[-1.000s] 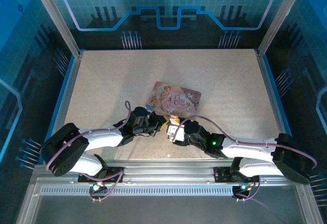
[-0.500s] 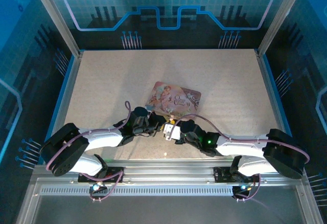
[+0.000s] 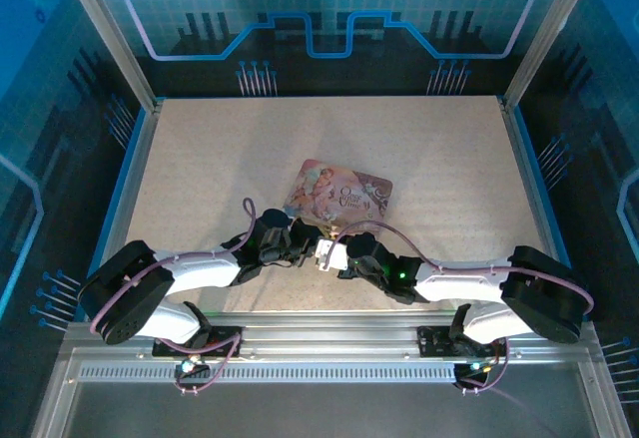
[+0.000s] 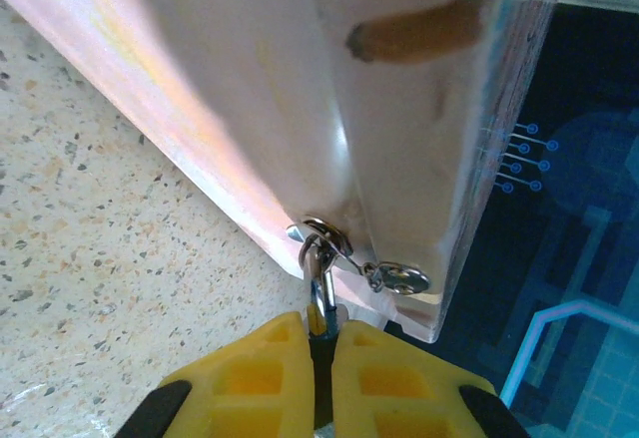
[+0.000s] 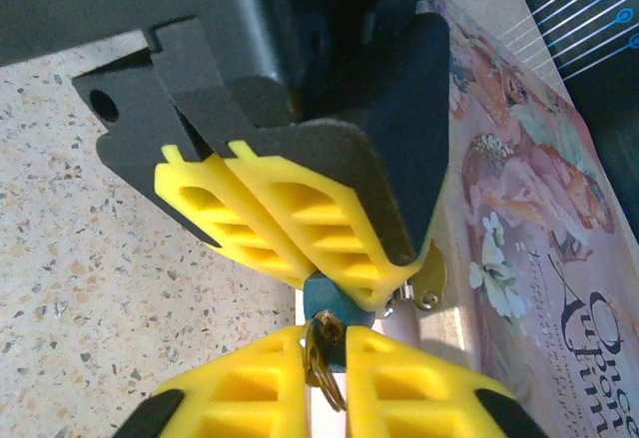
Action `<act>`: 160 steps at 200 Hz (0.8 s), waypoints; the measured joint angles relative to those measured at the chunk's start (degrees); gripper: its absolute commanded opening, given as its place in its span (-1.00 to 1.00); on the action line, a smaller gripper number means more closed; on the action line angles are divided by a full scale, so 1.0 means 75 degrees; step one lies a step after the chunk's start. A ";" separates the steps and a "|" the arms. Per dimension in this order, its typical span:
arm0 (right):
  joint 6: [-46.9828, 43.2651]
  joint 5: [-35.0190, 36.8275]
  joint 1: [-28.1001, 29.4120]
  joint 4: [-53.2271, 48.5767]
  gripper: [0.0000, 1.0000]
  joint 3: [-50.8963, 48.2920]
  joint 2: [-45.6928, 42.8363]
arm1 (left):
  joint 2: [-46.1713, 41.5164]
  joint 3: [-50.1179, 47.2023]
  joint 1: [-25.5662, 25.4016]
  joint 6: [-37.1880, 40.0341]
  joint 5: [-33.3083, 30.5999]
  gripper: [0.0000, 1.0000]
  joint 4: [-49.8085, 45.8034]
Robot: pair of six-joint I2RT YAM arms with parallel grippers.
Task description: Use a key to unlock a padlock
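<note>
Padlock (image 5: 324, 298) sat at the front of the pink box (image 5: 519, 209), well above the table (image 5: 60, 258), pinched in the left pincer (image 4: 320, 326). The right pincer (image 5: 322, 338) gripped the key (image 5: 321, 358), right against the padlock.

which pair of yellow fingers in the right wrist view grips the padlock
The upper pair, the left gripper's fingers, clamps the bluish padlock; the lower pair, the right gripper's fingers, pinches the key.
</note>
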 measured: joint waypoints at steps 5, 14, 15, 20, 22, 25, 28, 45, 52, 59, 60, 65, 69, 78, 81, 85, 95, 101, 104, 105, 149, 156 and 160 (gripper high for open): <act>0.0003 0.0015 0.0000 0.0003 -0.83 0.0006 0.0009 | 0.0000 0.0000 0.0006 -0.0029 -0.0015 -1.00 -0.0003; -0.0003 0.0029 0.0015 0.0009 -0.87 0.0006 0.0009 | 0.0000 0.0000 0.0009 -0.0050 -0.0035 -1.00 -0.0003; 0.0003 0.0038 0.0017 0.0009 -0.88 0.0006 0.0009 | 0.0000 0.0000 0.0009 -0.0052 -0.0038 -1.00 -0.0003; 0.0000 0.0055 0.0029 0.0009 -0.91 0.0006 0.0009 | 0.0000 0.0000 0.0009 -0.0055 -0.0041 -1.00 -0.0003; 0.0003 0.0079 0.0032 0.0012 -0.92 0.0006 0.0009 | 0.0000 0.0000 0.0006 -0.0055 -0.0044 -1.00 -0.0003; 0.0003 0.0085 0.0035 0.0012 -0.93 0.0006 0.0009 | 0.0000 0.0000 0.0006 -0.0055 -0.0044 -1.00 -0.0003; 0.0003 0.0105 0.0035 0.0012 -0.95 0.0006 0.0009 | 0.0000 0.0000 0.0006 -0.0058 -0.0047 -1.00 -0.0003; 0.0017 0.0149 0.0044 0.0020 -1.00 0.0006 0.0009 | 0.0000 0.0000 0.0006 -0.0082 -0.0055 -1.00 0.0012; 0.0050 0.0160 0.0050 0.0026 -1.00 0.0006 0.0009 | 0.0000 0.0000 0.0006 -0.0087 -0.0055 -1.00 0.0017; 0.0096 0.0163 0.0050 0.0023 -1.00 0.0006 0.0009 | 0.0000 0.0000 0.0006 -0.0108 -0.0058 -1.00 0.0017; 0.0102 0.0166 0.0050 0.0026 -1.00 0.0006 0.0009 | 0.0000 0.0000 0.0006 -0.0108 -0.0058 -1.00 0.0020; 0.0125 0.0166 0.0050 0.0026 -1.00 0.0006 0.0009 | 0.0000 0.0000 0.0006 -0.0114 -0.0058 -1.00 0.0020; 0.0157 0.0169 0.0050 0.0026 -1.00 0.0006 0.0009 | 0.0000 0.0000 0.0006 -0.0117 -0.0058 -1.00 0.0020; 0.0233 0.0189 0.0052 0.0026 -1.00 0.0006 0.0009 | 0.0000 0.0000 0.0006 -0.0140 -0.0058 -1.00 0.0020; 0.0251 0.0192 0.0052 0.0023 -1.00 0.0006 0.0009 | 0.0000 0.0000 0.0006 -0.0143 -0.0061 -1.00 0.0023; 0.0300 0.0204 0.0067 0.0026 -1.00 0.0006 0.0009 | 0.0000 0.0000 0.0006 -0.0163 -0.0061 -1.00 0.0023; 0.0443 0.0248 0.0085 0.0023 -1.00 0.0006 0.0009 | 0.0000 0.0000 0.0006 -0.0195 -0.0061 -1.00 0.0026; 0.0542 0.0265 0.0087 0.0020 -1.00 0.0006 0.0009 | 0.0000 0.0000 0.0006 -0.0198 -0.0061 -1.00 0.0026; 0.0615 0.0274 0.0087 0.0017 -1.00 0.0006 0.0009 | 0.0000 0.0000 0.0006 -0.0198 -0.0061 -1.00 0.0026; 0.0635 0.0274 0.0087 0.0017 -1.00 0.0009 0.0009 | 0.0000 0.0000 0.0006 -0.0198 -0.0061 -1.00 0.0026; 0.2092 0.0268 0.0096 -0.0105 -1.00 0.0079 0.0006 | 0.0000 0.0000 0.0006 -0.0245 -0.0114 -1.00 0.0035; 0.2366 0.0262 0.0096 -0.0134 -1.00 0.0096 0.0006 | 0.0000 0.0000 0.0006 -0.0248 -0.0117 -1.00 0.0038; 0.2498 0.0259 0.0096 -0.0146 -1.00 0.0105 0.0006 | 0.0000 0.0000 0.0009 -0.0248 -0.0117 -1.00 0.0038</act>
